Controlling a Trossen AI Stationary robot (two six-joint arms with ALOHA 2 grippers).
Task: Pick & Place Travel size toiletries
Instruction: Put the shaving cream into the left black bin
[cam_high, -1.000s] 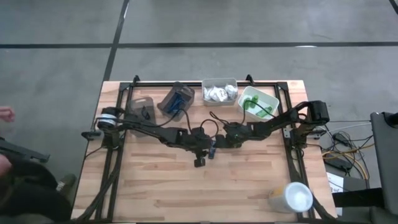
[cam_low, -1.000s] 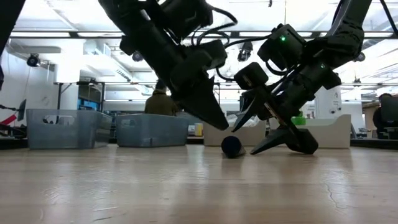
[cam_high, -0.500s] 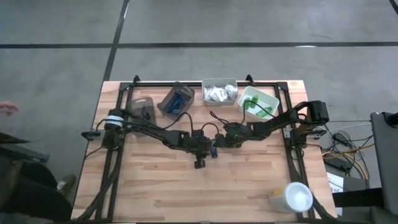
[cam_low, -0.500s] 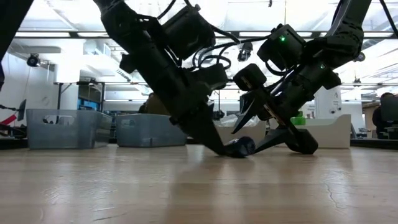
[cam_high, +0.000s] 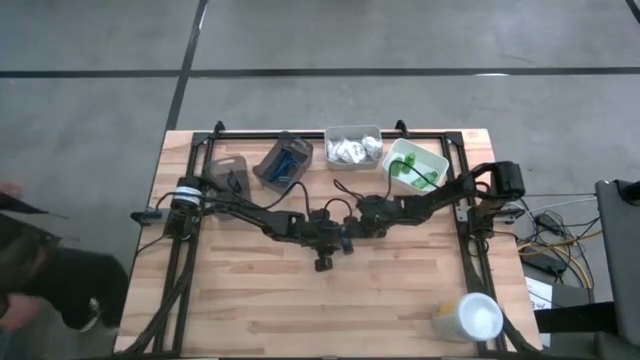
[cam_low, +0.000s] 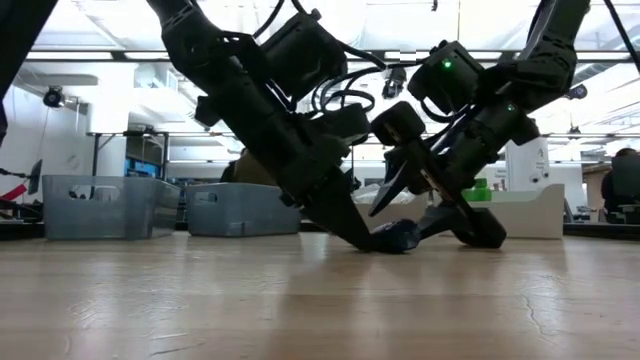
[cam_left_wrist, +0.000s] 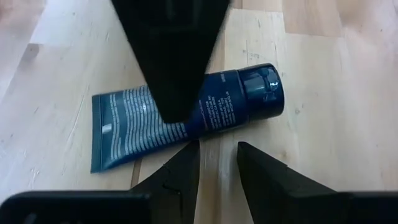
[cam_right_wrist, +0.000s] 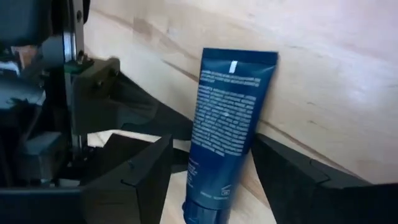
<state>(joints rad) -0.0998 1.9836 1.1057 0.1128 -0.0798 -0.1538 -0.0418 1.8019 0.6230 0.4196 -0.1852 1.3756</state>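
Mid-table, both my grippers meet over one navy tube (cam_high: 343, 240) lying flat on the wooden table (cam_high: 400, 300). Right gripper (cam_high: 352, 233) comes in from 3 o'clock; its fingers (cam_right_wrist: 292, 180) stand partly open on either side of the tube's body, not visibly pressing it. Left gripper (cam_high: 332, 240) comes in from 9 o'clock, fingers (cam_left_wrist: 177, 177) narrowly parted with bare wood between them, tips just beside the tube. Tube's cap (cam_left_wrist: 261, 91) shows dark and round in the left wrist view.

Along the 12 o'clock edge: grey tray (cam_high: 226, 175), a tray holding dark tubes (cam_high: 284, 158), a tray of white packets (cam_high: 353, 148), a white tray with green bottles (cam_high: 414, 165). White cup (cam_high: 470, 317) near 5 o'clock.
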